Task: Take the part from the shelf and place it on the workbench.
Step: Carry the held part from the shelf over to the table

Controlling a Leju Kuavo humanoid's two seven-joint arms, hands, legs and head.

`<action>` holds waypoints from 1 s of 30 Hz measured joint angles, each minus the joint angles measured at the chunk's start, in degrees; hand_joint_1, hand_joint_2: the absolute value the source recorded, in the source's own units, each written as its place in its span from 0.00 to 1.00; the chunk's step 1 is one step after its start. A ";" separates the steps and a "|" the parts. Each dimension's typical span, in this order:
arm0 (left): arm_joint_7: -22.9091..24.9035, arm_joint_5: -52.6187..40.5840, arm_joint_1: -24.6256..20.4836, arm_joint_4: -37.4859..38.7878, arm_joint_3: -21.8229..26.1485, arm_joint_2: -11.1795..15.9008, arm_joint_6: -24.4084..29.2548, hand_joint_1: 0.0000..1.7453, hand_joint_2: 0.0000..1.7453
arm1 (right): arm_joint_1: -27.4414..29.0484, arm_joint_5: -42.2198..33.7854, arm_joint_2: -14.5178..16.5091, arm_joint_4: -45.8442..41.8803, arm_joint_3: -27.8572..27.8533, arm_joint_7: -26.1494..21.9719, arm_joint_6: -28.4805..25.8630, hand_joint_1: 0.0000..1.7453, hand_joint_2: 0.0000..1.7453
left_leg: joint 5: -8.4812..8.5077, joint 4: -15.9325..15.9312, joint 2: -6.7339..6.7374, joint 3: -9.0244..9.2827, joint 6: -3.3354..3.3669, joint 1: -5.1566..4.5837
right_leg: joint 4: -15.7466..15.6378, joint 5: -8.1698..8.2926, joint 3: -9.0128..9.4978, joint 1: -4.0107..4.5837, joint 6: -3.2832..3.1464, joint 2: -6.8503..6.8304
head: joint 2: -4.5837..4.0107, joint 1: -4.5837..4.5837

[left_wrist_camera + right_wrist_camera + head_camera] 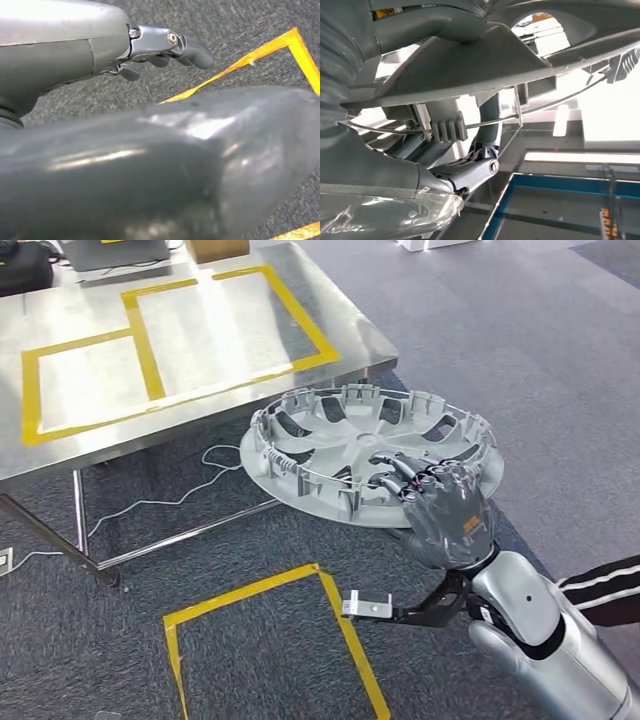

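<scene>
Right hand gripping grey spoked wheel cover by rim, inner side up, beside workbench, left hand loosely curled, holding nothing

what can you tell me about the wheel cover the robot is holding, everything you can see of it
The wheel cover is a round, light grey disc that looks like plastic, seen from its inner side: spokes with dark openings between them, clips standing up around the rim and a thin wire ring running through them. It is held roughly flat, slightly tilted, in the air over the grey carpet just off the steel workbench corner, not touching it. The right hand grips its near edge, fingers curled over the rim.
</scene>
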 joint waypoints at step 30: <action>6.92 11.71 5.59 -8.42 -8.16 -1.31 -2.65 0.00 0.00 | -1.89 -0.56 -0.85 -0.35 1.05 1.92 4.27 1.00 1.00 | -0.13 0.25 2.08 -0.15 -1.89 -0.09 | -15.97 8.38 6.58 0.17 -1.71 -1.95 | 0.00 -0.76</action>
